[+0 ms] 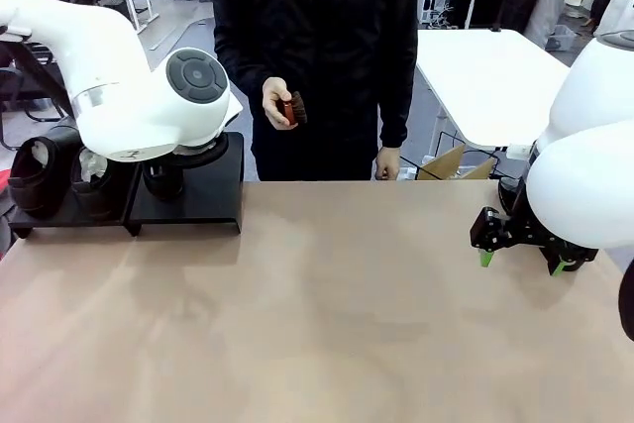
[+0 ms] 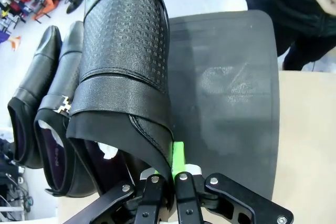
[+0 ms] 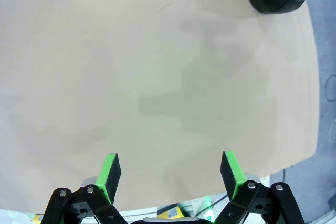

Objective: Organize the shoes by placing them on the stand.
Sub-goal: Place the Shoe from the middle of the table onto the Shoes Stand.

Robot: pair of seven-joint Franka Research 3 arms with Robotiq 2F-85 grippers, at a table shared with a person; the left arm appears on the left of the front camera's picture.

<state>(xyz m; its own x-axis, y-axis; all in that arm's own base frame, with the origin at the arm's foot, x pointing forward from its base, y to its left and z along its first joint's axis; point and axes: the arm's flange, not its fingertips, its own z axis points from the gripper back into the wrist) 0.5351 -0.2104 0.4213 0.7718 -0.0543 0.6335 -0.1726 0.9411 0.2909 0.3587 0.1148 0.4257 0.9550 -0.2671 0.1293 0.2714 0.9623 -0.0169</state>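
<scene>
At the far left of the bench, two shoes sit side by side on the stand. The left end effector is pressed together, pinching the heel rim of a third shoe over the stand's right section. Mid-frame, a person's hand holds a small brown brush. At the right, the right end effector hangs spread above bare bench.

No lettering, brand, number or sign can be read anywhere here. The small metal ornament on the strap of one shoe on the stand may bear a mark, but it is too small to make out.
</scene>
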